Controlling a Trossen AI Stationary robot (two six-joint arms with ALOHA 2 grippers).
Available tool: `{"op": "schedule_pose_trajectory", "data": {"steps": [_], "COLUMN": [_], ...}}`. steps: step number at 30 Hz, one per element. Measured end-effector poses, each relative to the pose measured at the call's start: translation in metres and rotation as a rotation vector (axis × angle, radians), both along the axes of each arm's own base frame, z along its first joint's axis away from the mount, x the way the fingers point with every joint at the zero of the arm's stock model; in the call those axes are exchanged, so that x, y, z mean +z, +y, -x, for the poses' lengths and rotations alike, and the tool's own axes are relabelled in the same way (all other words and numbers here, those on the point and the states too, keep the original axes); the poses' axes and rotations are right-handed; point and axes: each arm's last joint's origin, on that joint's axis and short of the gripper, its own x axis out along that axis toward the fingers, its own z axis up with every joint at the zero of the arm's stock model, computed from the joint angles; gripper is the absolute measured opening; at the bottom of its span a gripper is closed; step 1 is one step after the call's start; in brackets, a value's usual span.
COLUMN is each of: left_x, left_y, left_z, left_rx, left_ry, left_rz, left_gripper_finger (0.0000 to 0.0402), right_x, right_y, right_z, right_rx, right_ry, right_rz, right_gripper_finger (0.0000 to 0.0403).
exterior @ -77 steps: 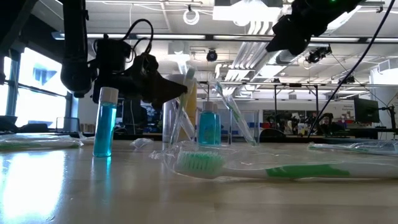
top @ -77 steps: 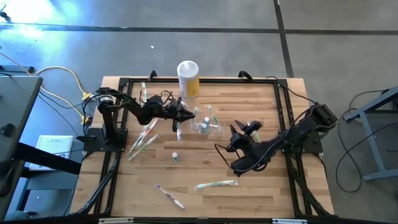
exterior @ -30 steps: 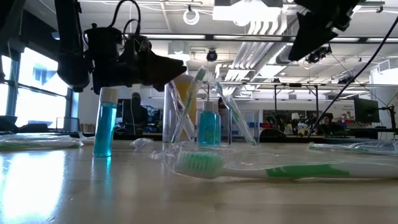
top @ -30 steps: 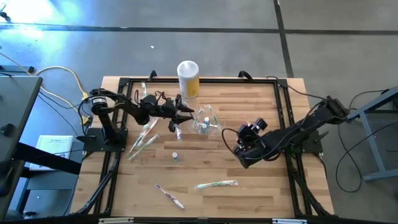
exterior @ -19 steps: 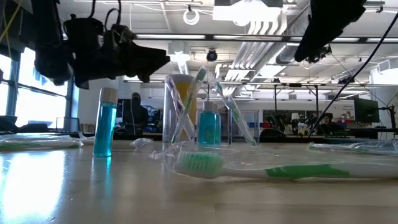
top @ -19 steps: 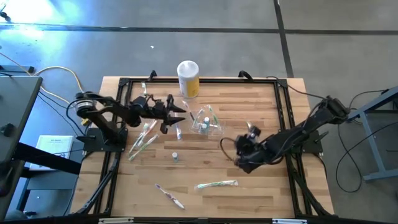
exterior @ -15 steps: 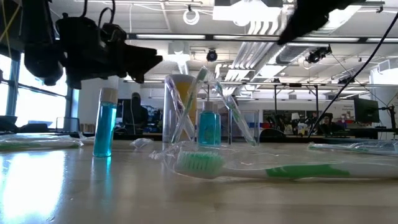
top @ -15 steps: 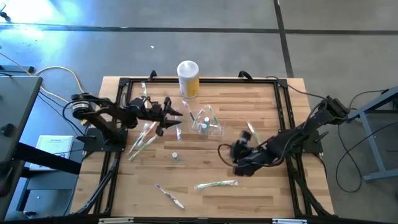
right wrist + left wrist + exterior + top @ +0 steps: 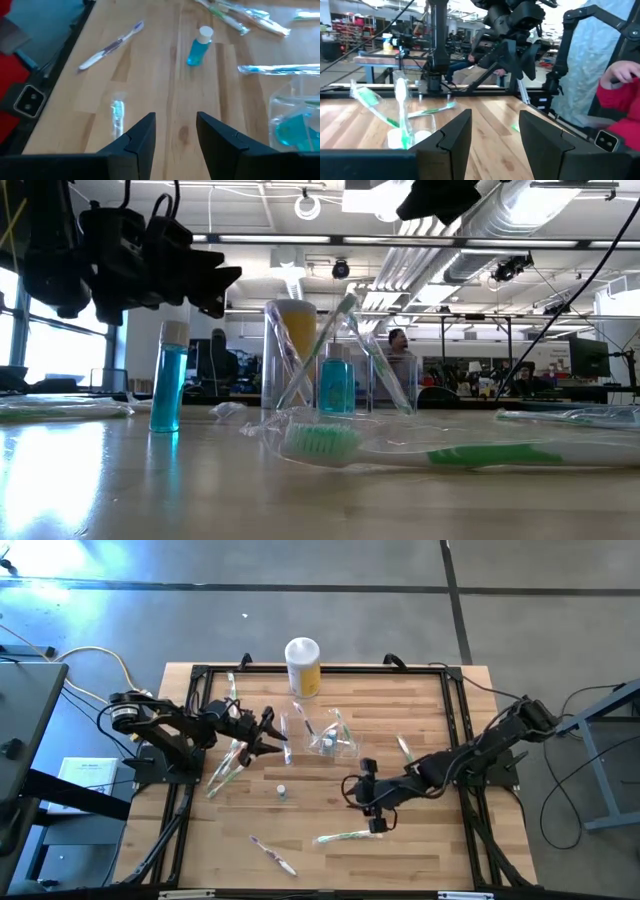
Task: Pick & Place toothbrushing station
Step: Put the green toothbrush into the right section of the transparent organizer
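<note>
1. Two arms are over your bench (image 9: 420,840): the left gripper (image 9: 272,732) sits left of centre and the right gripper (image 9: 366,798) a little right of centre.
2. Your left gripper has its fingers (image 9: 454,134) spread with nothing between them; they point toward 3 o'clock at the clear holder (image 9: 330,740), close to it but not touching.
3. You will find the clear holder just above the bench's middle in the high view, at 6 o'clock from the yellow canister (image 9: 302,666). It carries a green toothbrush (image 9: 322,345) leaning at a tilt and a small blue bottle (image 9: 336,385).
4. Your right gripper also has its fingers (image 9: 141,137) parted and empty. It hangs at 5 o'clock from the holder, well apart from it.
5. At 6 o'clock from the right gripper you see a wrapped green toothbrush (image 9: 348,836) lying flat on the bench.
6. At 7 o'clock from the holder a second small blue bottle (image 9: 282,791) stands upright on its own.
7. Near the front edge a purple-handled toothbrush (image 9: 272,854) lies loose.
8. Below the left gripper several wrapped toothbrushes (image 9: 230,768) lie in a loose bunch at the bench's left side.
9. A person in a red sleeve (image 9: 619,107) shows beyond the bench in your left wrist view.
</note>
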Motion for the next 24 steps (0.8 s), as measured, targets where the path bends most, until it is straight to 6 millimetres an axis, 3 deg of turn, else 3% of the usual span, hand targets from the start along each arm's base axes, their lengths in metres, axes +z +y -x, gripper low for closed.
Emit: {"op": "schedule_pose_trajectory", "data": {"steps": [6,12,19,24], "left_x": [0.000,0.000,0.000,0.000], "left_y": [0.000,-0.001,-0.010,-0.022], "left_z": [0.000,0.000,-0.002,-0.006], "left_rx": [-0.012,-0.031,-0.072,-0.109], "left_ry": [-0.005,0.002,0.015,0.013], "left_rz": [-0.012,-0.010,0.026,0.029], "left_gripper_finger": [0.0159,0.0159,0.0159,0.0159], "right_x": [-0.009,-0.030,-0.034,-0.034], "right_y": [-0.013,-0.054,-0.091,-0.106], "right_z": [0.003,0.030,0.059,0.064], "right_rx": [-0.025,-0.449,-0.891,-0.979], "right_ry": [0.121,0.530,0.841,0.904], "right_rz": [0.038,-0.006,-0.032,-0.059], "right_gripper_finger": [0.0134,0.0134,0.0134,0.0134]}}
